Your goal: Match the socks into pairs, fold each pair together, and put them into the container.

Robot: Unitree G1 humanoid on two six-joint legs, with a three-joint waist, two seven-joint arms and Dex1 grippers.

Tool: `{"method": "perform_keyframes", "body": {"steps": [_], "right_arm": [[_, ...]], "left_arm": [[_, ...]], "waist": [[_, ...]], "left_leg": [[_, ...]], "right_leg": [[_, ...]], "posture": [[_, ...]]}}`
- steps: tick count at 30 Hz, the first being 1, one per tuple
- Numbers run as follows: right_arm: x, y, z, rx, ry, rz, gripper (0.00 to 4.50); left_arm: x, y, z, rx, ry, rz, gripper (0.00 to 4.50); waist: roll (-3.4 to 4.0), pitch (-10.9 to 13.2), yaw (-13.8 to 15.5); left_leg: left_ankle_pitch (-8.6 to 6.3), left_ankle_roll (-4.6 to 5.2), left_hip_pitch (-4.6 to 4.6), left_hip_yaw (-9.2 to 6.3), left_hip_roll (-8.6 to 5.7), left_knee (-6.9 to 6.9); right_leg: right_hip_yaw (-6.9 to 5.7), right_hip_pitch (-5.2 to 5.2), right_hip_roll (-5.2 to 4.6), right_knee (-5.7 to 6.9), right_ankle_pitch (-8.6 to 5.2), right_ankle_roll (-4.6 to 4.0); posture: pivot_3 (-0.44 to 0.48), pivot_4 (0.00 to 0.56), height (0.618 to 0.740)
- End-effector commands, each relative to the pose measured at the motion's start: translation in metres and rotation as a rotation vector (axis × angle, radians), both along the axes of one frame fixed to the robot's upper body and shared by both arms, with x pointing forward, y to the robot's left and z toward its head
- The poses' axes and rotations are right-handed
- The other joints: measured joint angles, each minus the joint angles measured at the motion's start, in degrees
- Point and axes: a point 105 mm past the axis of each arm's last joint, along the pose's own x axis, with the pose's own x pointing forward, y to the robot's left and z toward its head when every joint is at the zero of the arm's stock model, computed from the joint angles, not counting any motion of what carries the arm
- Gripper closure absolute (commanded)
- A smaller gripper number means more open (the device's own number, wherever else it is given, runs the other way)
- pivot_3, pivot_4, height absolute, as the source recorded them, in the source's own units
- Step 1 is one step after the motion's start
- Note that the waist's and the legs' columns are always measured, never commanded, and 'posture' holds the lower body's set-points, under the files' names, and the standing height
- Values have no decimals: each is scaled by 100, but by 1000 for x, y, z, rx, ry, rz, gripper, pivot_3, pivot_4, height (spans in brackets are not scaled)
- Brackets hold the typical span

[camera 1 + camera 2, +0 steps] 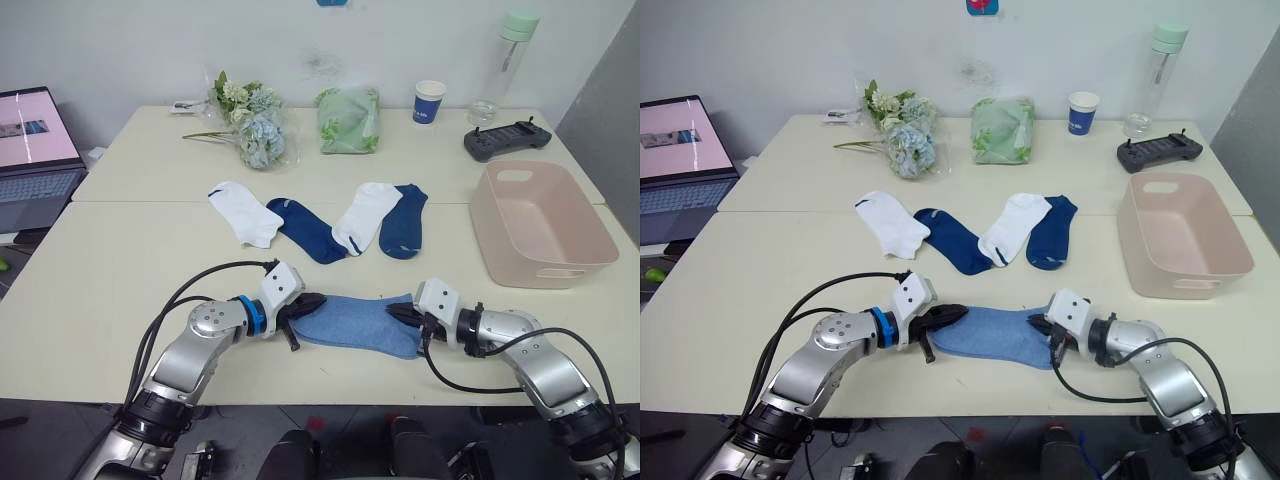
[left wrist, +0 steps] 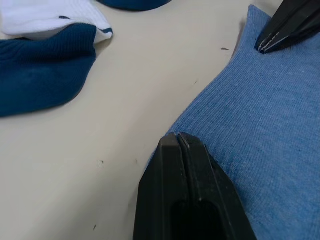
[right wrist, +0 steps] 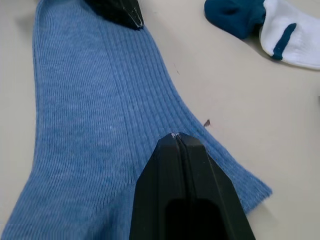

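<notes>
A light blue sock (image 1: 362,321) lies flat near the table's front edge; I cannot tell if a second one lies under it. My left gripper (image 1: 312,303) is shut, its tip at the sock's left end (image 2: 260,125). My right gripper (image 1: 402,316) is shut too, its tip over the sock's right end (image 3: 90,115). No fabric shows between either pair of fingers. Farther back lie, in a row, a white sock (image 1: 245,212), a navy sock (image 1: 308,230), a second white sock (image 1: 366,215) and a second navy sock (image 1: 405,221). The pale pink container (image 1: 520,268) stands at the right.
At the back of the table are a bunch of flowers (image 1: 250,125), a pale green cloth bundle (image 1: 348,120), a blue paper cup (image 1: 429,102), a bottle (image 1: 505,60) and a black controller (image 1: 507,138). A laptop (image 1: 35,150) stands on the far left.
</notes>
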Motion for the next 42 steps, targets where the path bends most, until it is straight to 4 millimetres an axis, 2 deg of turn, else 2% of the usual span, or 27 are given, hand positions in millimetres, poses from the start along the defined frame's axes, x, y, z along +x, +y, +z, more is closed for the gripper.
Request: {"method": "perform_keyframes", "body": {"steps": [1,4,7,11,13,16,18,21,25,29,33,37,42], "right_arm": [[-1,-28,2,-35,-10,-42,4463],[-4,-33,14,25,-21,-35,4463],[-8,-25,31,115,-38,13,4463],[-18,-4,41,198,12,101,4463],[-24,8,29,191,49,130,4463],[-32,14,12,140,84,163,4463],[-34,10,2,86,97,164,4463],[-37,-7,-8,-14,100,163,4463],[-39,-28,-8,-57,111,135,4463],[-37,-36,7,19,107,95,4463],[-30,-39,40,189,106,-7,4463],[-28,-49,45,240,150,-131,3572],[-23,-51,28,244,226,-249,1840]], "left_arm": [[-3,10,2,11,-10,6,4500],[-3,9,16,-48,-41,4,4500],[-9,8,22,-55,-67,-47,4500],[-20,8,29,-46,-85,-114,4500],[-27,12,16,14,-59,-136,4500],[-30,19,0,74,-24,-121,4500],[-28,23,-6,99,-17,-94,4500],[-27,29,-9,102,-10,-67,4500],[-32,31,-9,99,-6,-78,4500],[-34,26,1,31,-17,-89,4500],[-30,23,19,-27,-65,-75,4500],[-32,25,28,-41,-93,-65,4500],[-41,26,28,-36,-91,-61,4500]], "waist": [[0,0,0],[-1,0,1],[0,1,-18],[0,1,-20],[1,1,-19],[2,2,-10],[2,2,2],[3,1,9],[1,-1,7],[1,-1,8],[2,1,5],[1,1,13],[2,1,6]], "left_leg": [[0,0,0,0,0,0],[0,0,1,-1,1,0],[0,0,0,1,3,0],[0,0,0,-2,4,-1],[0,0,0,-2,4,-1],[0,0,1,-2,4,-2],[0,1,-1,-2,2,-2],[0,1,0,-1,-1,0],[-1,1,4,0,3,-1],[-1,1,5,0,3,0],[-1,1,3,-1,4,0],[-1,1,1,-5,5,0],[-1,1,2,-1,4,-1]], "right_leg": [[0,1,0,-1,0,1],[-1,1,0,-1,0,0],[1,-1,1,2,0,0],[-1,-1,2,1,0,0],[0,-1,2,1,0,0],[0,-1,3,1,0,0],[-1,-1,3,-1,0,0],[1,1,1,-2,0,0],[-1,5,2,-2,-1,1],[0,7,2,-1,-1,1],[0,4,2,1,-1,1],[-2,4,2,0,0,0],[1,3,2,1,-1,0]], "posture": [[0,150,740],[0,150,740],[0,150,740],[0,150,740],[0,150,740],[0,150,740],[0,150,740],[0,150,740],[0,150,740],[0,150,740],[0,150,740],[0,150,740],[0,150,740]]}}
